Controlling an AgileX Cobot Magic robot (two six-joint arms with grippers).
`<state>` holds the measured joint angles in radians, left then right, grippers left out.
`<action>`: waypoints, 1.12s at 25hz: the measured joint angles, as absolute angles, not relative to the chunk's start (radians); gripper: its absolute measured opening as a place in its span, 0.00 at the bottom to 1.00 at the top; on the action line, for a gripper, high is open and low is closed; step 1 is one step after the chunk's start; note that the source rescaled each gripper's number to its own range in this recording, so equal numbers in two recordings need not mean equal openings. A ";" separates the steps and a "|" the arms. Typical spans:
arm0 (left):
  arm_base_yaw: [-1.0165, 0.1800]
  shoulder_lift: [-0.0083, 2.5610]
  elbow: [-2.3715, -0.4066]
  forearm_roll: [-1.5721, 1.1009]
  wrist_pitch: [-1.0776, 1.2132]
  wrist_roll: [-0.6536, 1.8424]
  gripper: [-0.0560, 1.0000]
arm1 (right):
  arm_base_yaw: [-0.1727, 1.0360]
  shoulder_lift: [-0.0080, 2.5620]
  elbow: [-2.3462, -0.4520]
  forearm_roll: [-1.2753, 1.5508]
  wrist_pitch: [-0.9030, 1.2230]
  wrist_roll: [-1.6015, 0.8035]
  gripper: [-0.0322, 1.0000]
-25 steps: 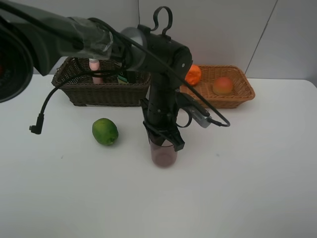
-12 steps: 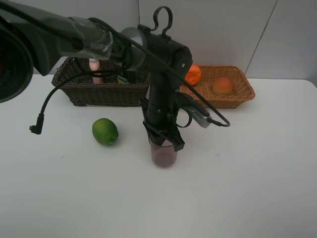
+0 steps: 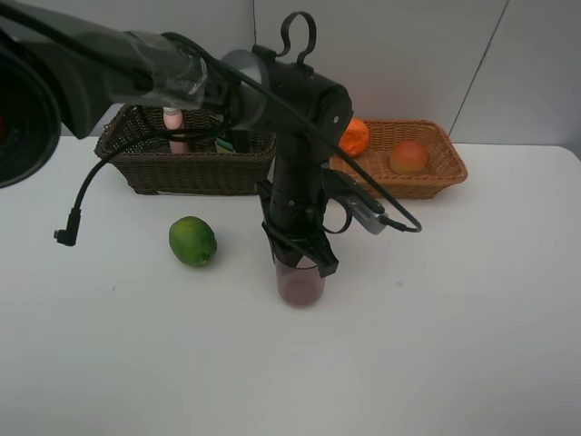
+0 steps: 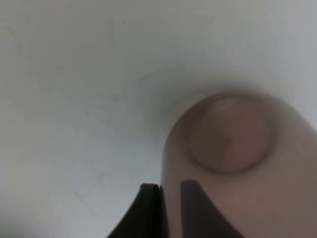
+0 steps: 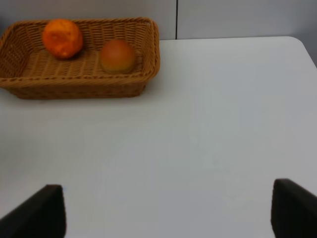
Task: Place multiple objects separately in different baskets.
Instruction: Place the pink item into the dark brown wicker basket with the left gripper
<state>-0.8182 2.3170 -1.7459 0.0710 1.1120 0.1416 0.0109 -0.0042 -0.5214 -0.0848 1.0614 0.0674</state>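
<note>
Scene: A two-armed robot sorts fruit and containers on a white bench (image 3: 472, 318), with two wicker baskets set along the top of the high view.

Left fingers (image 4: 147, 213): Pinched shut on the wall of the translucent purple cup (image 3: 300, 283). In the wrist view one finger sits outside the wall, and the other shows dimly through the plastic from inside.

Cup: Upright at the centre of the high view, under the left arm that reaches in from the upper left. Its base appears to rest on the bench, well apart from both baskets.

Right fingers (image 5: 42, 213): Spread wide and holding nothing, seen at the lower corners of the right wrist view over bare bench. That arm is out of the high view.

Dark brown basket (image 3: 182, 171): Upper left of the high view. It holds the pink white-capped bottle (image 3: 172, 127) and a dark green bottle (image 3: 225, 142), the latter largely hidden behind the arm.

Light tan basket (image 3: 436, 173): Upper right of the high view. The orange (image 3: 356, 136) lies at its left end and the red-orange peach-like fruit (image 3: 408, 157) in its right half.

Green round fruit (image 3: 192, 241): On the bench left of centre, below the dark basket and clear of the cup.

Done: Four of the six objects look to be housed, bottles in one basket and fruit in the other.

Left to do: The gripped cup and the green fruit. By the sorting so far, the cup likely belongs with the bottles and the fruit in the tan basket.
</note>
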 joint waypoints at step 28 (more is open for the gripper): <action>-0.778 2.208 -2.106 0.079 1.195 0.137 0.06 | 0.011 -0.004 -0.521 -0.085 1.061 0.067 0.86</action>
